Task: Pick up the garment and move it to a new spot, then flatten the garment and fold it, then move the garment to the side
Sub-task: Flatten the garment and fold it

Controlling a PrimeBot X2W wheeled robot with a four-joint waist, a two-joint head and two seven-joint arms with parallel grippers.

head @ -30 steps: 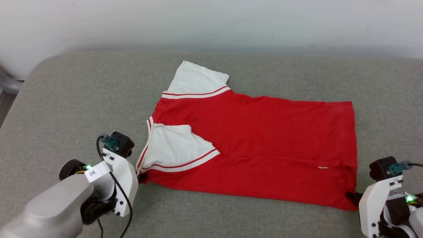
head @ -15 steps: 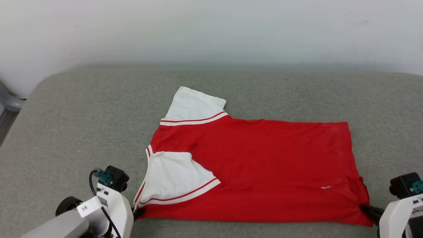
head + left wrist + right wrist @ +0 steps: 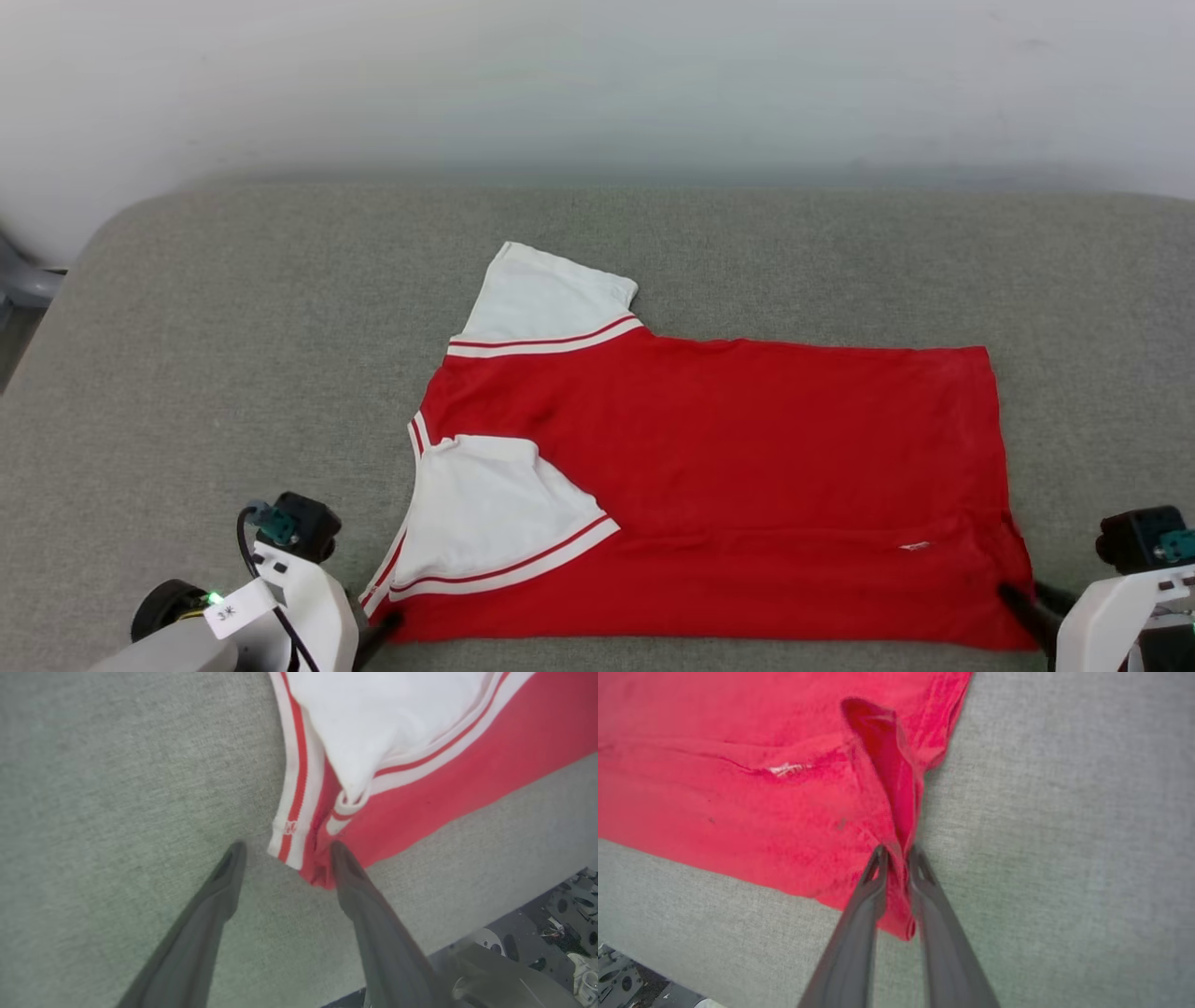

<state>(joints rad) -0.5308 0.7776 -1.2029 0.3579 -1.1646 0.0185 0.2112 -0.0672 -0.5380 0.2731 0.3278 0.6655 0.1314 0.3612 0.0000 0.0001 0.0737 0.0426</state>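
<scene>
Left wrist view: the left gripper (image 3: 287, 851) has its two long dark fingers spread wide, released. The striped corner of the garment (image 3: 467, 765), a soft red T-shirt with white short sleeves, lies in the gap between them. The finger on that view's right touches the red cloth; the other stands clear of it over the grey woven-fabric cushion (image 3: 117, 788).

In the right wrist view, the right gripper (image 3: 898, 854) is clenched on a raised fold of red cloth at the garment's hem corner, the fabric pinched between both fingertips. A small white tag (image 3: 784, 769) sits on the red just beyond.

In the head view, the garment lies spread flat across the middle of the cushion, neck end toward the robot's left, hem toward its right. The nearer white sleeve (image 3: 495, 509) is folded in over the red body. The farther white sleeve (image 3: 546, 294) lies out flat on the cushion. Behind the cushion stands a plain white wall (image 3: 597, 84).
</scene>
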